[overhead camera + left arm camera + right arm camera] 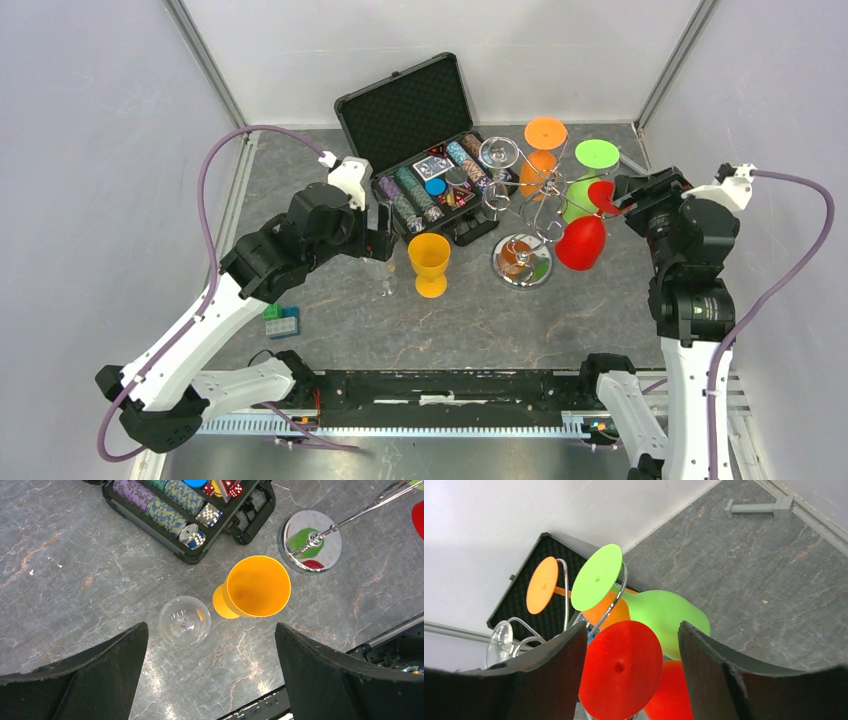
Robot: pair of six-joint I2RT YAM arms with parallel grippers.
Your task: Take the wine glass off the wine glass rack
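The wine glass rack [521, 261] stands mid-table, its chrome hooks [611, 607] carrying an orange [540, 165], a green [583, 190], a red [581, 243] and a clear wine glass [497, 152], all upside down. My right gripper [632, 625] is open around the red glass's round foot [620, 675]: the left finger is at its rim, the right finger apart from it. My left gripper [210, 627] hangs wide open over the table with nothing in it. Below it stand a clear glass [184, 620] and a yellow glass [257, 586], both upright.
An open black chip case [420, 150] lies left of the rack, touching distance from the hooks. Green and blue toy blocks [282, 320] sit near the left arm. A grey bracket [759, 507] lies by the back right wall. Walls close in the back and both sides.
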